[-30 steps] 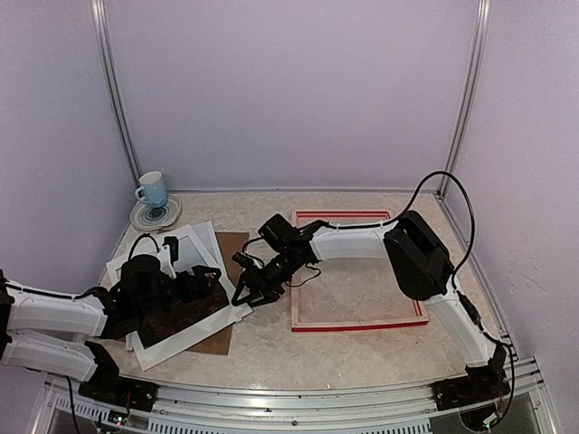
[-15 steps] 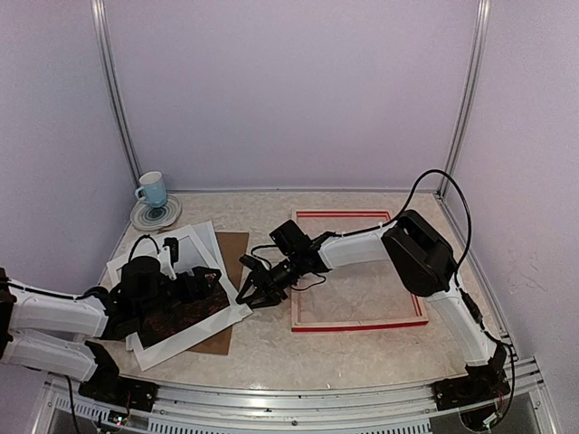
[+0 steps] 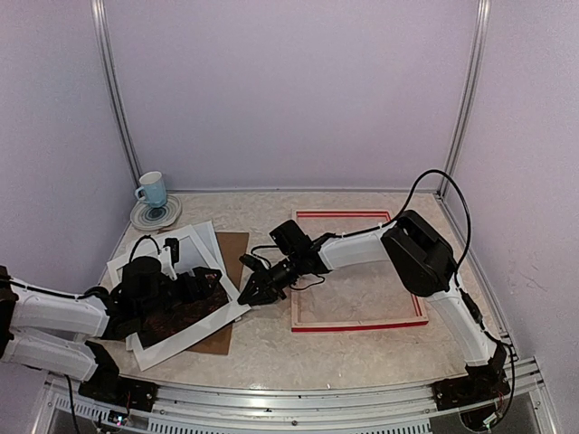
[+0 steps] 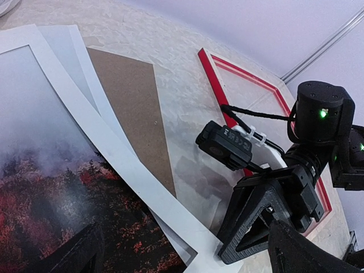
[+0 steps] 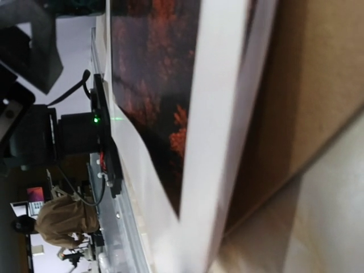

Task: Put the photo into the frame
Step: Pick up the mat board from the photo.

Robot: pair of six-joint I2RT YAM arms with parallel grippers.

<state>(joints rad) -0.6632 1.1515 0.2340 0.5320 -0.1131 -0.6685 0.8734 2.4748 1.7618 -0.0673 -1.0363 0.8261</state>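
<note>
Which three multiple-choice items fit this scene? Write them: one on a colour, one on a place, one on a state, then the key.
1. What colour are the outer edges of the frame?
A) Blue. B) Red. C) Green.
2. Where is the cup?
A) On a saucer in the far left corner. B) Inside the frame. C) At the near right corner.
3. How is the left end effector?
A) Shut on the cup. B) Shut on the frame. C) Open over the photo.
Key: 1 B, the top view shows red bars; 2 A, it sits on the saucer by the left wall; 3 C, its jaws stand wide above the photo.
</note>
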